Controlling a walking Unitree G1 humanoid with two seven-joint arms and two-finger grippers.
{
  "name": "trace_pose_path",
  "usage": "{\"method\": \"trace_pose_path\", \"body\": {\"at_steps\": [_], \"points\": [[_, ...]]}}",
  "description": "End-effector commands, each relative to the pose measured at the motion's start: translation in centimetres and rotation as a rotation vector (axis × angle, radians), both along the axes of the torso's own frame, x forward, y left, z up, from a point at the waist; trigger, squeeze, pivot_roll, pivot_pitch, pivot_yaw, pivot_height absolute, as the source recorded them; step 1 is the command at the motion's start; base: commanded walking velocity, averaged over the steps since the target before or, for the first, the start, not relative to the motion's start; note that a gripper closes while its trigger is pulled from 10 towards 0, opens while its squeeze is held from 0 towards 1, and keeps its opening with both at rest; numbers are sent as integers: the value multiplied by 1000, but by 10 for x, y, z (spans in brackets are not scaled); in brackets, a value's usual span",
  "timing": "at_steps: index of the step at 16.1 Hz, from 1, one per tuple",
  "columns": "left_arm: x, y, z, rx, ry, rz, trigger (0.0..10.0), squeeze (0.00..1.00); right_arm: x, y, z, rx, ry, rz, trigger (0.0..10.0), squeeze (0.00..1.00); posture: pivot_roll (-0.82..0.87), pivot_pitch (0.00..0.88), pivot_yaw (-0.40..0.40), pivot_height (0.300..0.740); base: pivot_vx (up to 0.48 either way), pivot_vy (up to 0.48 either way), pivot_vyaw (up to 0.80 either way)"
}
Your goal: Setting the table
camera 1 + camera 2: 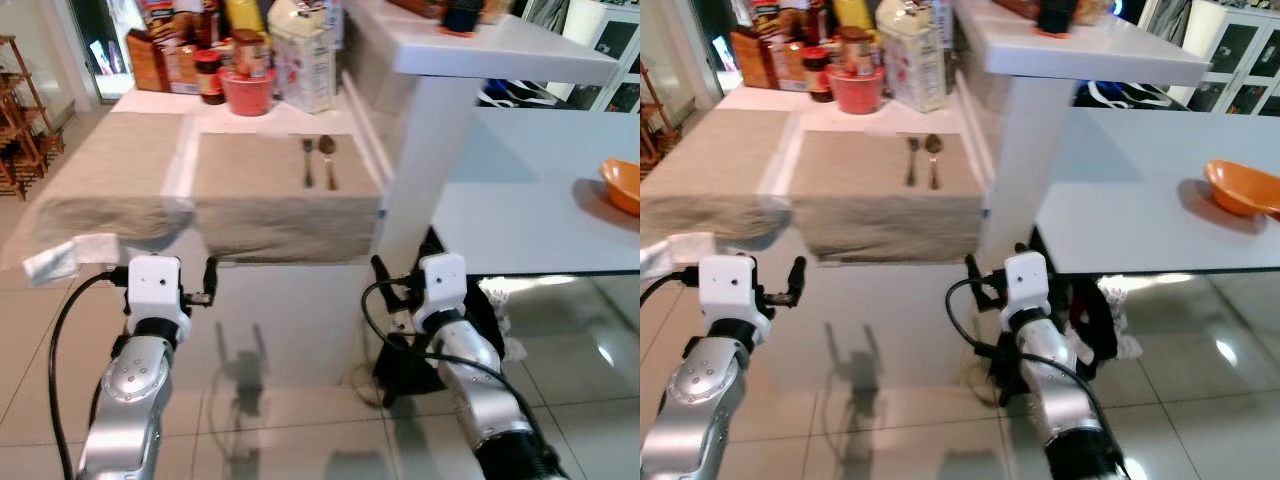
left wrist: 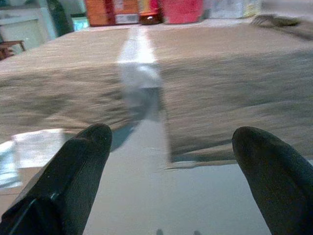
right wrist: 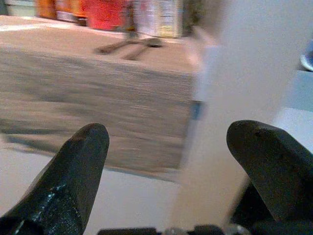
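Beige woven linen placemats (image 1: 285,190) are laid side by side on the white surface (image 1: 185,150), their near edges overhanging its front. A metal fork (image 1: 308,160) and a metal spoon (image 1: 327,158) are set parallel at the right of the nearer placemat, judged to mark a place setting. An orange bowl (image 1: 622,183) rests well apart on the pale blue side surface. The left claw (image 1: 207,283) and right claw (image 1: 382,280) are held wide and empty, short of the placemats, judged ready for reaching
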State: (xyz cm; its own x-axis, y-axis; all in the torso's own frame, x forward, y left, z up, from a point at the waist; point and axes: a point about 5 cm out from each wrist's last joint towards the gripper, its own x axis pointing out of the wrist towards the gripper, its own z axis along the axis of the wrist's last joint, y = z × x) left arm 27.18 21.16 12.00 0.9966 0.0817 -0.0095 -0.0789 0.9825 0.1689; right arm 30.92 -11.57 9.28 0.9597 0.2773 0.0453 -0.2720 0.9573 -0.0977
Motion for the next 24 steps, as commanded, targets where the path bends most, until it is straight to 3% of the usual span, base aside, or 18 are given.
{"method": "trace_pose_path", "body": {"at_steps": [1, 8, 17, 19, 24], "points": [[2, -8, 2, 8, -8, -25, 10000, 0, 2, -6, 2, -21, -10, -11, 10000, 0, 71, 0, -44, 736, 0, 0, 0], [7, -19, 19, 31, -53, -86, 10000, 0, 4, -1, 8, -46, -51, -3, 10000, 0, 72, 0, -37, 736, 383, 77, 0], [10, -25, 28, 58, -86, -116, 10000, 0, 20, 5, 34, -47, -132, -10, 10000, 0, 82, 0, -34, 736, 480, 0, 0], [10, -25, 30, 67, -94, -118, 10000, 0, 24, 22, 55, -37, -220, 69, 10000, 0, 86, 0, -31, 736, 480, 0, 0], [9, -29, 27, 47, -89, -101, 10000, 0, 21, 34, 59, -12, -223, 146, 10000, 0, 90, 0, -39, 736, 192, 0, 0]]}}
